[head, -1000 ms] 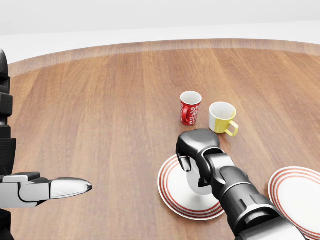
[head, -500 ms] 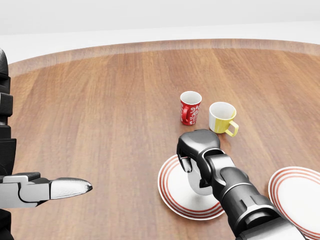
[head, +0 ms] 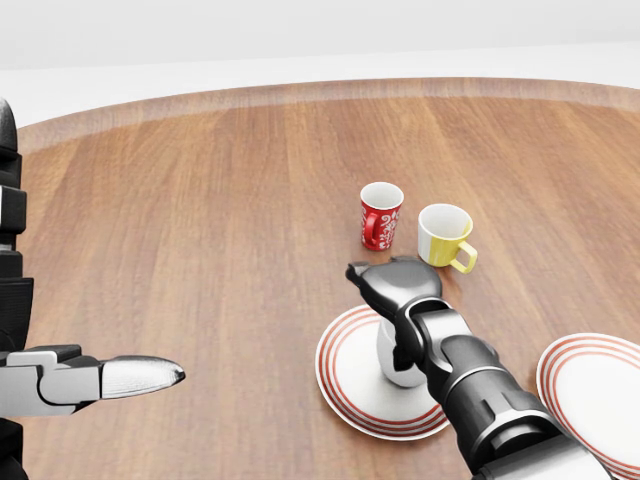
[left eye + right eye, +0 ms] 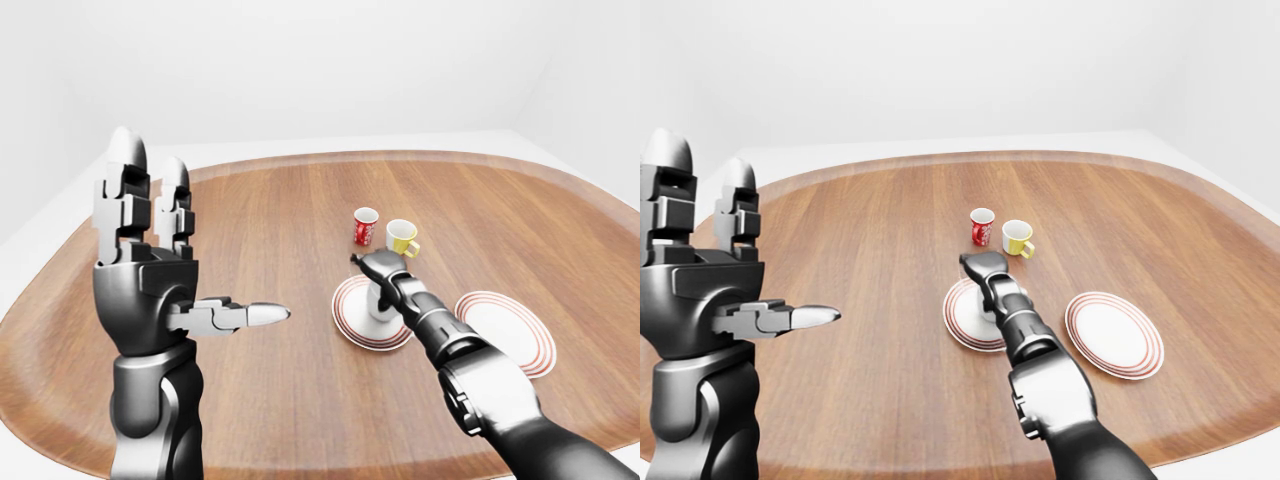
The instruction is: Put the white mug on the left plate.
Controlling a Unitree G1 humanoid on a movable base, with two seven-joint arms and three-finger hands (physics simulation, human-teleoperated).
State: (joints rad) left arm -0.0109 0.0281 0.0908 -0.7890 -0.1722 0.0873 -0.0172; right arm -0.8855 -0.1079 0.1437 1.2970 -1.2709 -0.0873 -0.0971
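The white mug (image 3: pixel 392 360) stands upright on the left plate (image 3: pixel 343 388), a white plate with red rings, low in the middle of the head view. My right hand (image 3: pixel 392 282) is just above the mug's top with its fingers spread open, not closed round it. My arm hides the mug's right side and part of the plate. My left hand (image 4: pixel 160 230) is open and empty, held up well to the left of the plate, fingers pointing up and thumb (image 3: pixel 140 375) sticking out to the right.
A red patterned mug (image 3: pixel 380 215) and a yellow mug (image 3: pixel 443 236) stand side by side just above the left plate. A second ringed plate (image 3: pixel 592 388) lies at the right edge. All rest on a round wooden table (image 3: pixel 200 230).
My right hand's fingers have opened and lifted off the white mug's side, so the mug now shows on the plate. The left hand and the camera have not moved.
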